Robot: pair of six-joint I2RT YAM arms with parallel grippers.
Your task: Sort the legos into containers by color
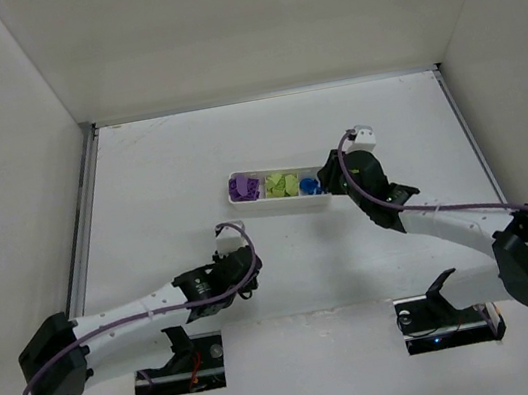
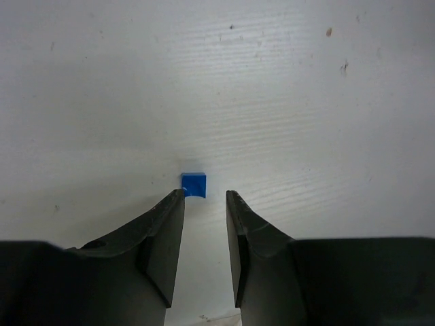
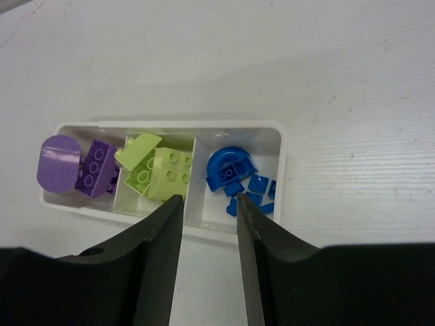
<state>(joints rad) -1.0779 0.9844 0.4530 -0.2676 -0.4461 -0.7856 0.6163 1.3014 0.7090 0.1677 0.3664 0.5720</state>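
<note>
**1 blue stray on the desk, left hand lined up**

The left hand (image 2: 204, 197) hangs low over the desk (image 2: 306, 102), fingers parted only narrowly and holding nothing. A tiny blue brick (image 2: 194, 185) lies just ahead of the tips, closer to the left finger than the right. From above I can see no other loose piece, so this looks like the closing pickup of the sort.

Across the way, the tray (image 3: 282, 146) shows its 3 compartments filled. The purple bricks (image 3: 95, 166) are at 1 end, the yellow-green bricks (image 3: 166, 173) in the middle, and the blue pieces (image 3: 231, 173) at the other end. The right hand (image 3: 209, 199) hovers over the tray's near rim, also narrowly parted and empty.

The next move, I'd judge, is a small nudge to centre that brick in the gap. Then drop, pinch, and carry it to the blue end. It's tiny and flat, so a slip is likely.

The desk is matte white with fine grain and a few dark specks. Plain white walls (image 1: 246, 28) enclose 3 sides, and a metal rail (image 1: 84, 212) runs along the left edge.
</note>
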